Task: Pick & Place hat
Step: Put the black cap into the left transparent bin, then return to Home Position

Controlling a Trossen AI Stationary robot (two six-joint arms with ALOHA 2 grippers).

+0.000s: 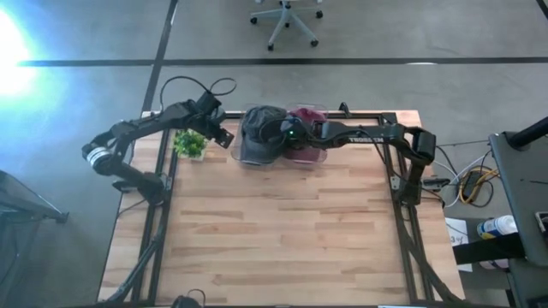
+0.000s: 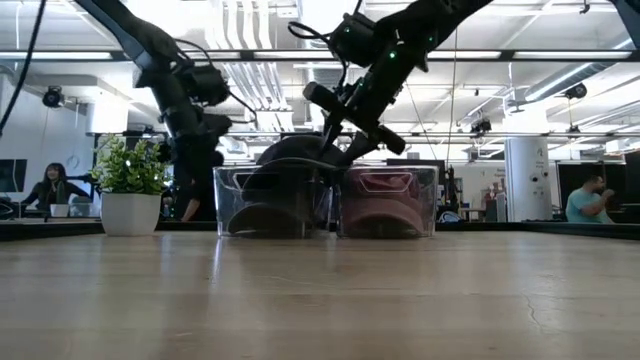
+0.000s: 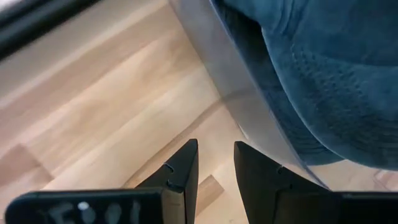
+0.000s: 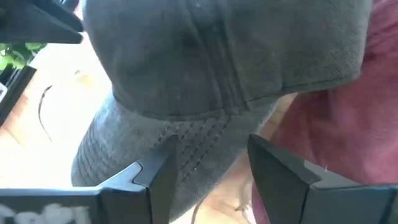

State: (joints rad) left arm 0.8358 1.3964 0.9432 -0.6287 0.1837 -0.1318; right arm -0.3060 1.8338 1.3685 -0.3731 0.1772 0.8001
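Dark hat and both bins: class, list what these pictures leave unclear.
- Dark hat: high view, the right gripper covers where they meet.
- Maroon hat: low view, blurred behind its clear bin.
- Left gripper: left wrist view, the picture's edge cuts off the bin beside it.

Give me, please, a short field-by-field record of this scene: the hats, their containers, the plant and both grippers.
grey hat: in the left clear bin, crown above the rim
red hat: in the right clear bin
plant: white pot, beside the grey hat's bin
left gripper: fingers apart, empty, beside that bin's wall
right gripper: open, over the grey hat
table: wooden
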